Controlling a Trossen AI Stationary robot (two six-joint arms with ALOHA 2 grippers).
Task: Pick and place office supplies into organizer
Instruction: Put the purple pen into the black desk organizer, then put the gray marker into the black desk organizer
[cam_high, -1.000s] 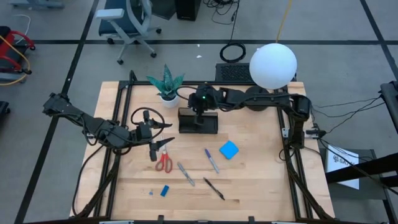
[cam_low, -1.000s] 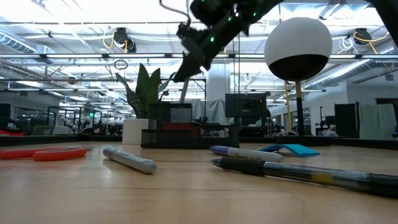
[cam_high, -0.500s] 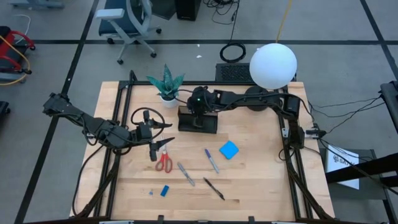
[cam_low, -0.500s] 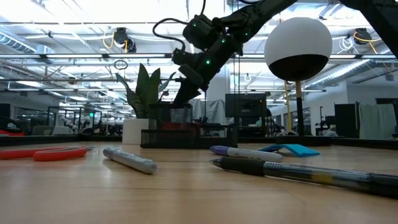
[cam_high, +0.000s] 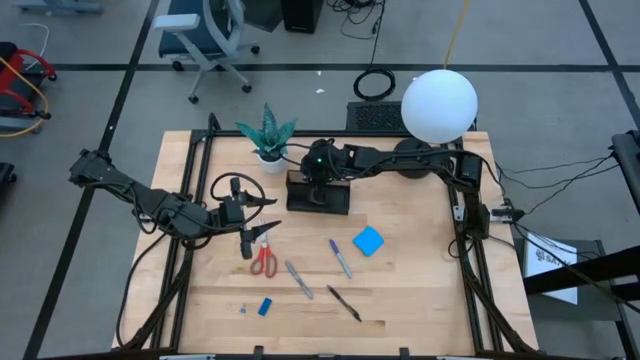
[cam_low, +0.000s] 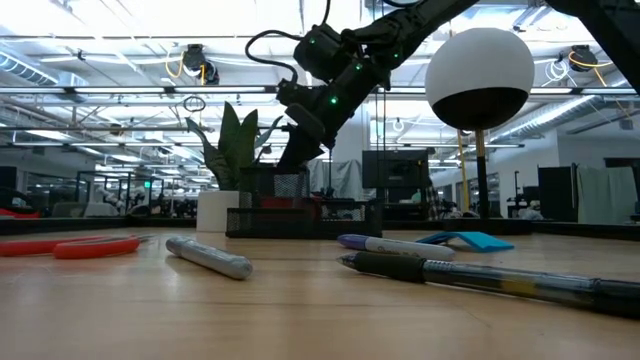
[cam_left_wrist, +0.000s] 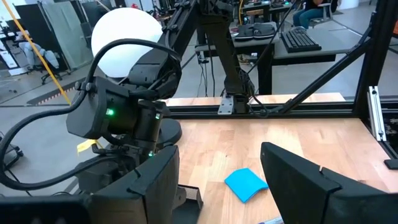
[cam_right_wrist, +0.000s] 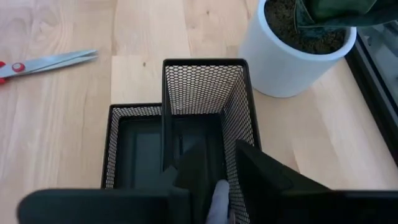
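The black mesh organizer (cam_high: 319, 195) stands at the table's far middle. My right gripper (cam_right_wrist: 217, 180) reaches down into its taller back section (cam_right_wrist: 202, 93), fingers a little apart, with a pale pen end (cam_right_wrist: 217, 200) between them. Red-handled scissors (cam_high: 263, 260), a grey pen (cam_high: 298, 279), a purple pen (cam_high: 340, 257), a black pen (cam_high: 343, 302), a blue notepad (cam_high: 368, 241) and a small blue block (cam_high: 265, 307) lie flat on the table. My left gripper (cam_high: 262, 228) hovers open just beyond the scissors, holding nothing. My right gripper comes slanting down from the table's far right into the organizer's back section. The pale pen end (cam_right_wrist: 217, 200) shows low between its fingers (cam_right_wrist: 261, 180). Whether the fingers touch the pen I cannot tell, and the rest of the pen is hidden by the gripper.
A potted plant in a white pot (cam_high: 268, 135) stands just left of the organizer. A lamp with a white globe (cam_high: 439, 105) and a round black base stands at the far right. Bare wood lies along the near edge and the right side.
My right gripper has come down, lowering its fingers into the organizer, and is now opening.
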